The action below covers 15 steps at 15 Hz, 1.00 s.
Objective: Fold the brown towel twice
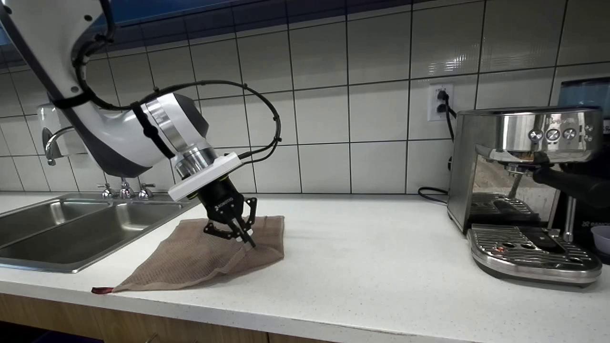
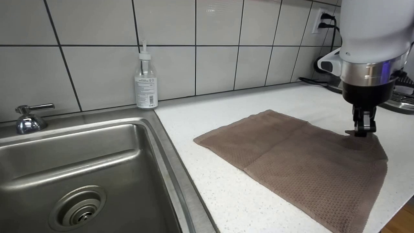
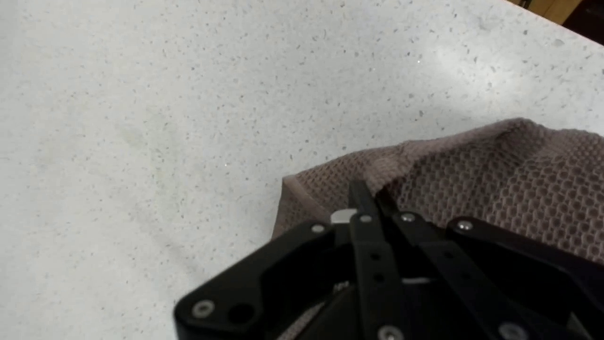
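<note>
Pinching edge of thin brown honeycomb-weave cloth towel [image 2: 291, 155] in tightly closed black two-fingered tool [image 3: 373, 192]. Lift low, draw across slowly, match edges before release.

The brown towel [image 2: 307, 168], honeycomb-textured, lies spread on the counter [image 2: 223, 197] near the sink [image 2: 189, 191]; a crease crosses it; one edge is rumpled. A red tab [image 1: 101, 290] juts from one corner.
</note>
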Each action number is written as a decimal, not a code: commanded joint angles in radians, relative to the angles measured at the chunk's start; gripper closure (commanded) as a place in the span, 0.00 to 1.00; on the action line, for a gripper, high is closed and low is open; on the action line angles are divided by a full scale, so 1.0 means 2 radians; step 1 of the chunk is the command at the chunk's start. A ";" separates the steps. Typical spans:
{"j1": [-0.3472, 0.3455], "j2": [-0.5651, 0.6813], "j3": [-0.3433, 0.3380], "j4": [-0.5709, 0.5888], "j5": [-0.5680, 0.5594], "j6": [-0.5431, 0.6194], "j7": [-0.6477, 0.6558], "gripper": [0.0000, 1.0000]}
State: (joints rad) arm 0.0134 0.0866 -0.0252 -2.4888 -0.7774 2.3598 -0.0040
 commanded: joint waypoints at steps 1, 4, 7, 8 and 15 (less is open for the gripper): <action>-0.005 -0.036 0.002 -0.005 0.014 -0.003 -0.027 0.99; -0.004 -0.051 0.004 -0.003 0.029 -0.005 -0.037 0.99; -0.003 -0.064 0.005 0.001 0.056 -0.007 -0.051 0.99; -0.002 -0.069 0.005 0.002 0.063 -0.007 -0.055 0.99; 0.006 -0.090 0.014 0.013 0.104 -0.011 -0.080 0.99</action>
State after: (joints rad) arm 0.0211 -0.0618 -0.0117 -2.4782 -0.6172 2.3598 -0.1088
